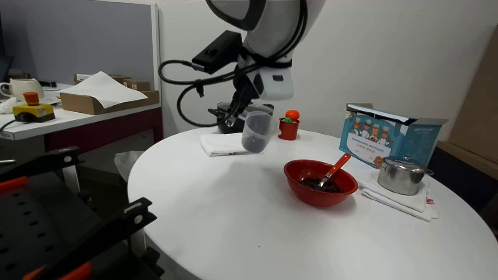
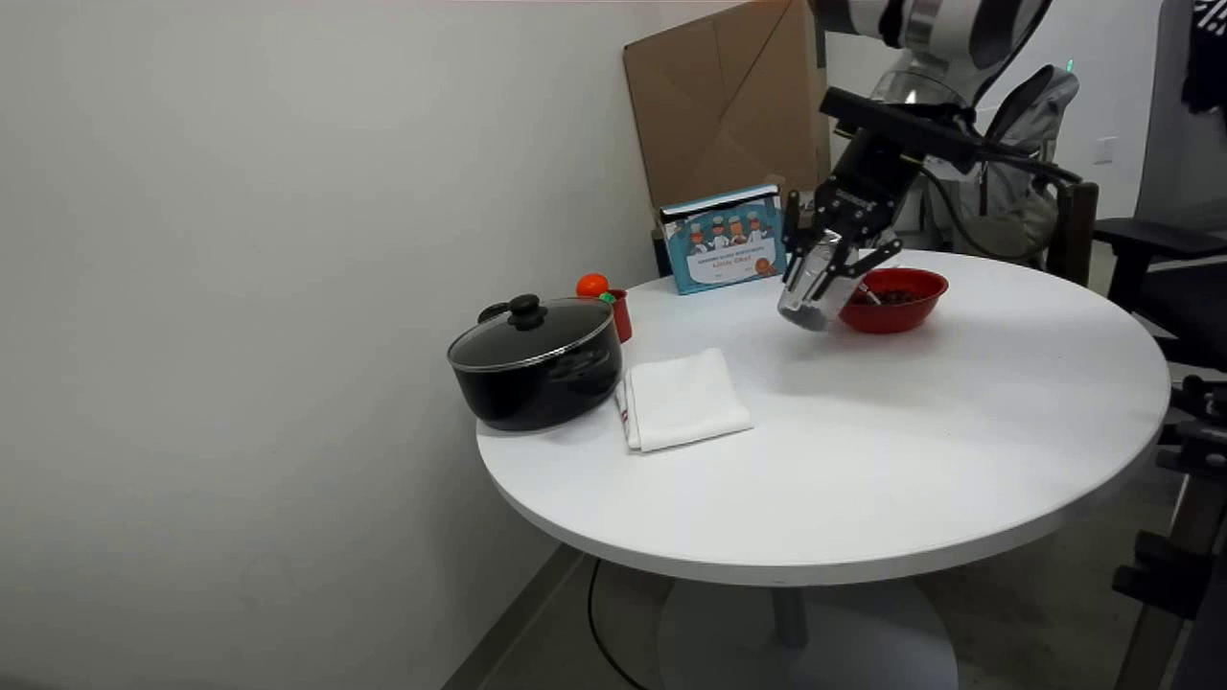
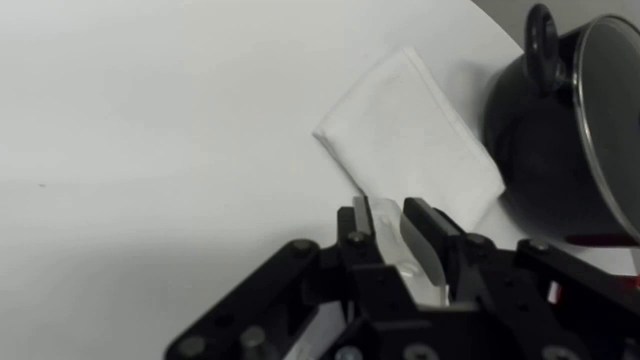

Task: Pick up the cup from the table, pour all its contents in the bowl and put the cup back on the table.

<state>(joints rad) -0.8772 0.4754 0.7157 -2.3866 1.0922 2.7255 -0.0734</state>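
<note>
The clear cup (image 1: pixel 257 134) is held in the air above the white round table (image 1: pixel 218 217), opening up and somewhat tilted. It also shows in an exterior view (image 2: pixel 813 299). My gripper (image 3: pixel 386 202) is shut on the cup's clear handle (image 3: pixel 400 250), which lies between the fingers. The cup's lower part looks greyish; I cannot tell whether anything is inside. The red bowl (image 1: pixel 321 199) stands on the table with dark contents (image 1: pixel 335 188) and a red-handled spoon (image 1: pixel 337 164) in it. In an exterior view the bowl (image 2: pixel 887 321) is partly behind the cup.
A folded white cloth (image 2: pixel 681 402) and a black lidded pot (image 2: pixel 537 393) are near the cup. A small red cup (image 1: pixel 288 133) with toy pieces stands at the back. A blue box (image 1: pixel 367 134) and a silver pot (image 1: pixel 400 181) on another cloth (image 1: pixel 404 202) stand beyond the bowl.
</note>
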